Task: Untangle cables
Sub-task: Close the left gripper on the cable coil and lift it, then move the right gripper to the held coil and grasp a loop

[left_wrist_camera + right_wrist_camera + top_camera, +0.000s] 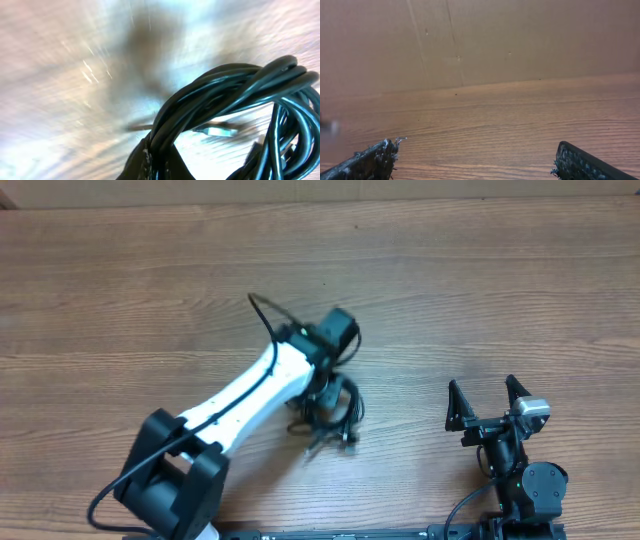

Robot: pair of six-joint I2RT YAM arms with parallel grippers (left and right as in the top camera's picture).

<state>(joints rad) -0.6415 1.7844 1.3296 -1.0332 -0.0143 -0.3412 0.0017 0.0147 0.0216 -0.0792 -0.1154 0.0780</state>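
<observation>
One cable bundle (338,416), two arms (250,385) (515,455)

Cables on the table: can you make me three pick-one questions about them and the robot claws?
1. Where are the cables?
A. bunched at the left claw, near the middle of the table
B. hanging off the front edge
C. up in a far corner

2. What colour are the cables?
A. red
B. black
C. white

3. How is the right claw?
A. shut on a cable
B. shut with nothing in it
C. wide open with nothing in it

Answers:
1 A: the overhead view shows the bundle right at the left claw.
2 B: the left wrist view shows shiny black cords.
3 C: its two fingers stand apart with only bare wood between them.
</observation>
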